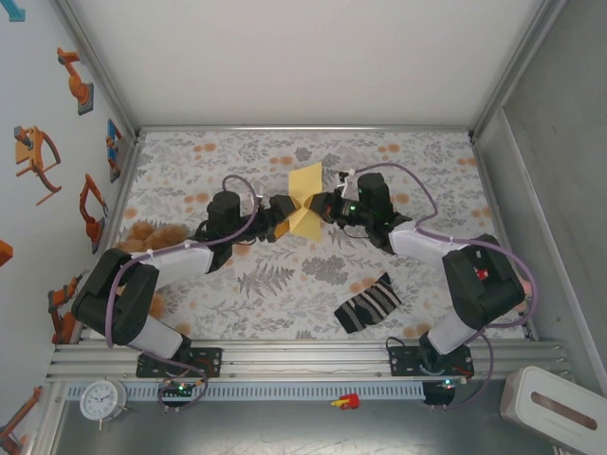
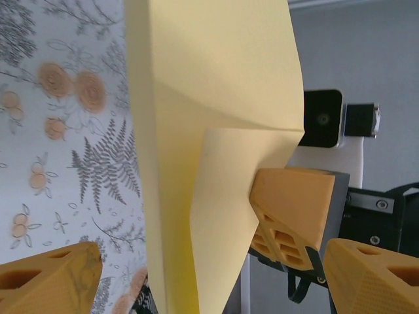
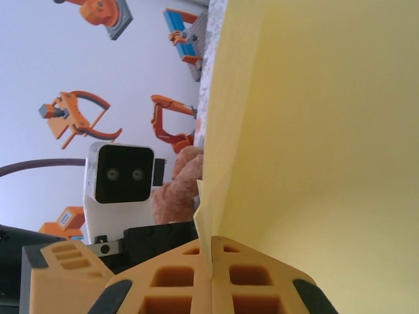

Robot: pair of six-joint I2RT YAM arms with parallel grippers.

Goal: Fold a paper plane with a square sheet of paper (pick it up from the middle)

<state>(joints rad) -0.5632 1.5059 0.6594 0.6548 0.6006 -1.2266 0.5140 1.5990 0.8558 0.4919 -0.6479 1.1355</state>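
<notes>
One paper, its edges cut off up close; my right claw grips it, left claw released, seemingly clear.

left gripper: jaws wide apart | right gripper: pinched tight on paper | arms: extended inward, tips facing

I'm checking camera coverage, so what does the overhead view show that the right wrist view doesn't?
Overhead: the striped sock, the alarm clock and the white tissue box. Right wrist: close up, the right hand pinched shut on the edge of the folded yellow paper, plus the left arm's wrist camera. Both: the paper, the brown plush toy and the robot-arm wall stickers.
</notes>
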